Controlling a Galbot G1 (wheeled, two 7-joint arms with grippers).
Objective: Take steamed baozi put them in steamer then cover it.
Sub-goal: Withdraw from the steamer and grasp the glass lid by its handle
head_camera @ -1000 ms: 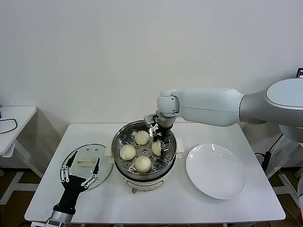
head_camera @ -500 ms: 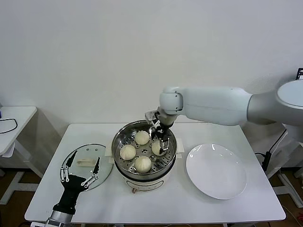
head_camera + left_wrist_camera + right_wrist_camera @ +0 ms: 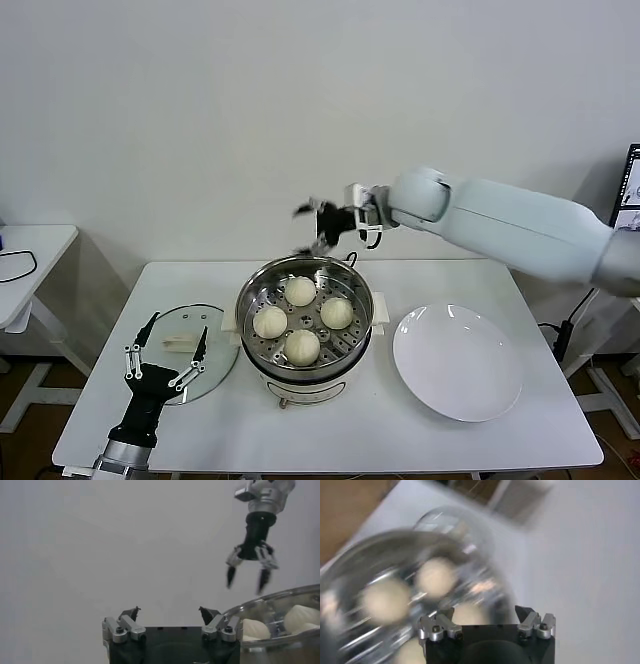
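While viewed from the head: steamer (image 3: 304, 352) mid-table, four steamed baozi (image 3: 301, 291) resting on its perforated floor, uncovered. Cover (image 3: 186, 350) flat on table (image 3: 400, 425) just left of steamer. White plate (image 3: 458, 361) right of steamer, bare. Right gripper (image 3: 318, 226) raised above steamer's far rim, jaws spread wide, holding nothing. Left gripper (image 3: 166, 352) raised at cover's near edge, left of steamer, jaws wide apart, holding nothing. From left wrist: left gripper (image 3: 170, 616) fingers apart and empty; right gripper (image 3: 247, 577) above steamer (image 3: 280, 605), open. From right wrist: right gripper (image 3: 485, 615) open, empty, above steamer (image 3: 350, 560); baozi (image 3: 436, 577) below.
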